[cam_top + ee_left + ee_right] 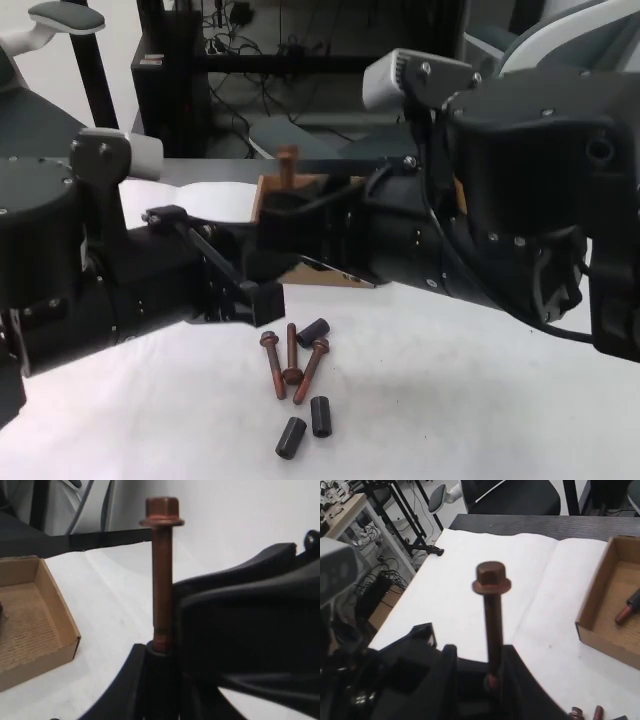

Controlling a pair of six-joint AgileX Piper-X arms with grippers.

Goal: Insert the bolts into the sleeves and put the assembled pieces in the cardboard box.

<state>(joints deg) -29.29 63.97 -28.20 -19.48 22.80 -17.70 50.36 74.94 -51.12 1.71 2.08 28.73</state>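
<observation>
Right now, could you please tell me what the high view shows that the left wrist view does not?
The high view adds three loose bolts and three loose sleeves lying on the white cloth. The left wrist view adds the inside floor of the cardboard box. Both share the upright bolt, the box and the cloth.

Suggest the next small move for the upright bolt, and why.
Probably press the bolt straight down a little. It stands upright with most of its shaft bare, and its lower end vanishes in black parts where the left gripper and right gripper meet. The sleeve itself is hidden, so seating looks unfinished. The box comes later.
</observation>
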